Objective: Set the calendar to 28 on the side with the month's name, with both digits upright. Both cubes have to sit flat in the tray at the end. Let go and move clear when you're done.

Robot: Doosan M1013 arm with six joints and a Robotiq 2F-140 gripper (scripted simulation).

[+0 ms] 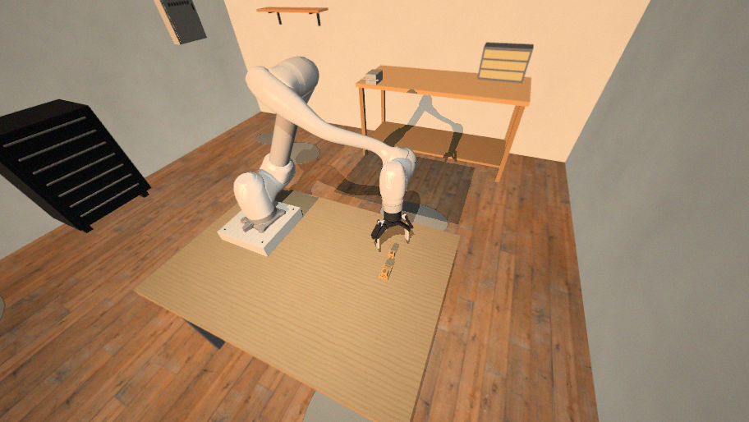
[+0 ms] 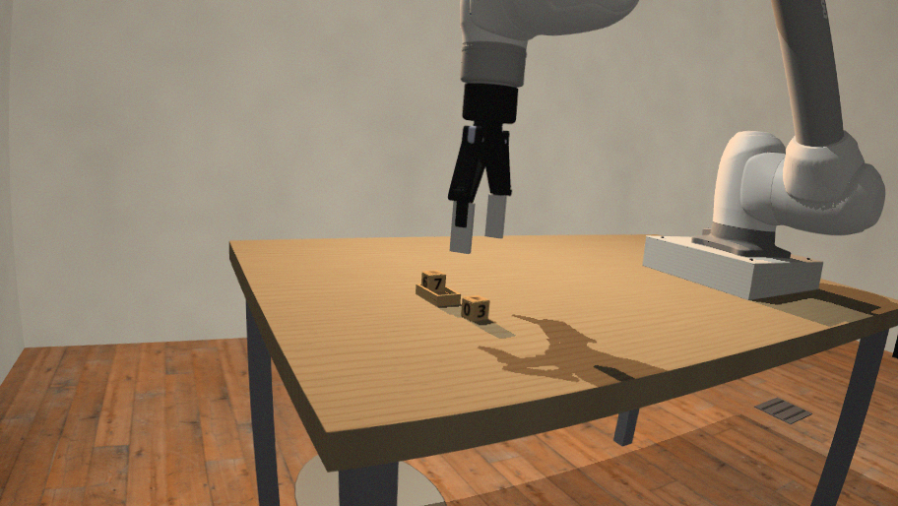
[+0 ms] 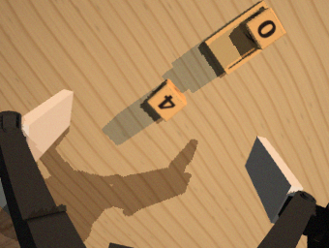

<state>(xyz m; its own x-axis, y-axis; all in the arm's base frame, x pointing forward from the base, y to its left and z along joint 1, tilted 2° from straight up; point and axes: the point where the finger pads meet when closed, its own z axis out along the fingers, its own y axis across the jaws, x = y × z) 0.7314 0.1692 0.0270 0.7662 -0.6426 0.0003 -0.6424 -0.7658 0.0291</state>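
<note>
A small wooden tray (image 2: 438,294) lies on the table. One number cube (image 2: 433,280) sits in the tray's far end; it shows 0 on top in the wrist view (image 3: 265,26) and 6 and 7 on its sides. The tray's other slot (image 3: 226,50) is empty. The second cube (image 2: 476,309) lies on the table just beside the tray's empty end, apart from it. It shows 4 on top in the wrist view (image 3: 165,101) and 0 and 3 on its sides. My gripper (image 2: 478,233) is open and empty, hanging well above the table, over and slightly past the loose cube.
The arm's white base block (image 2: 731,270) stands at the table's right rear. The table's edge (image 1: 448,282) is some way from the tray. A workbench (image 1: 443,86) stands against the back wall, and a black drawer cabinet (image 1: 62,157) stands at the left.
</note>
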